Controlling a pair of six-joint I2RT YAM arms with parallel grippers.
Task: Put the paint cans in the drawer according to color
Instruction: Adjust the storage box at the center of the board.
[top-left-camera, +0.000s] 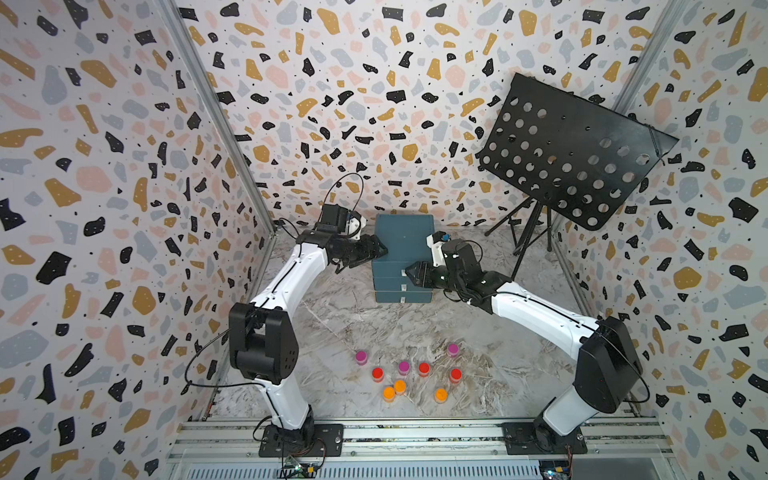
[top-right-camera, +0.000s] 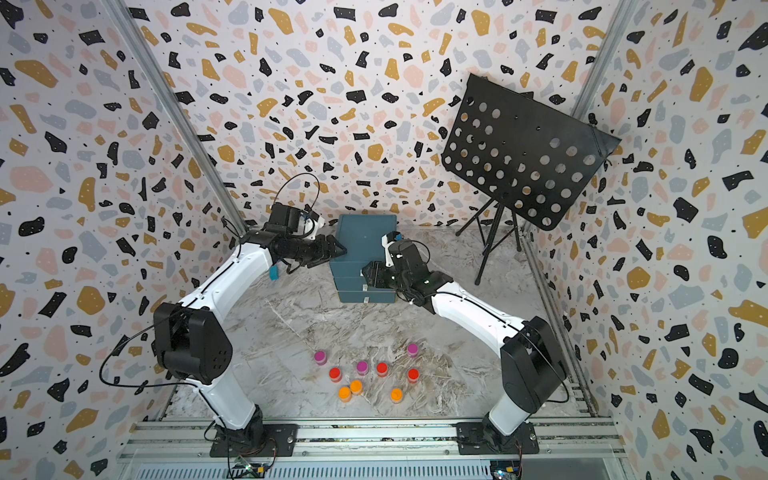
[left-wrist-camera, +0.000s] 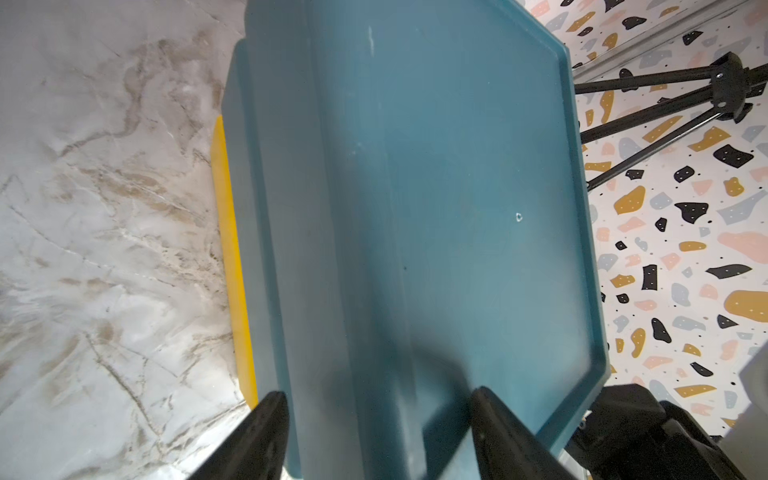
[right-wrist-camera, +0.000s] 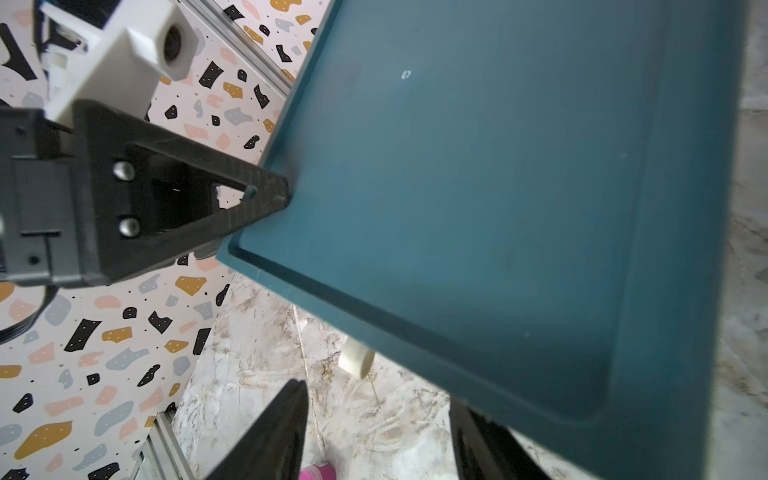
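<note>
Drawer (top-left-camera: 402, 239): teal three-tier box at the back of the marble table (top-left-camera: 332, 324).
Left gripper (top-left-camera: 380, 250): jaws apart, at the drawer's top left edge.
Right gripper (top-left-camera: 409, 271): jaws apart, just beside the top tier's white tab (right-wrist-camera: 356, 362).
Cans (top-left-camera: 403, 367): nine, clustered near the table's front, well apart from the drawer.

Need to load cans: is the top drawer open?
Shut: top drawer front sits flush with the box, no inside showing.

Robot test booth; terrazzo-print walls (top-left-camera: 104, 166)
</note>
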